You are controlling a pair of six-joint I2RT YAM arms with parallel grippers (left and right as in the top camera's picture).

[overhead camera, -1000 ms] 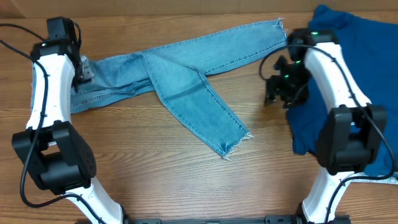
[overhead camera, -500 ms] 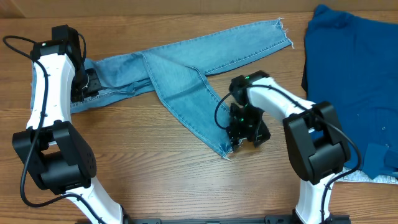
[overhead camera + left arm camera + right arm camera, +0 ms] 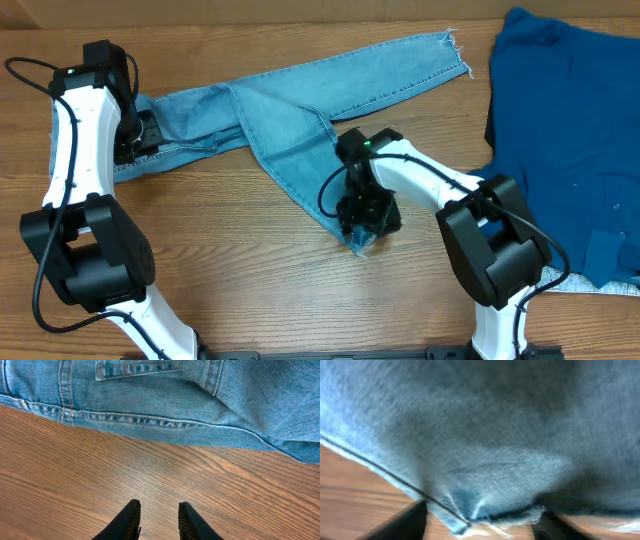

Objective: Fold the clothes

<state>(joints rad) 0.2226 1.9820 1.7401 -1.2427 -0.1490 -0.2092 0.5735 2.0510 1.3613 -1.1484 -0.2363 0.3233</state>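
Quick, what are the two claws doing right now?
Left claw: open a little, holding nothing, over the table.
Right claw: open, straddling the frayed hem of the jeans.

The light blue jeans [image 3: 290, 100] lie flat on the wooden table [image 3: 200, 250]. The top part is at the left. One long leg points up to the right, the other slants down, and both ends look stringy.

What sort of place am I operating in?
Probably a robotics lab bench: a wood-grain table, left arm and right arm mounted at its near edge, jeans and a dark blue garment laid out.
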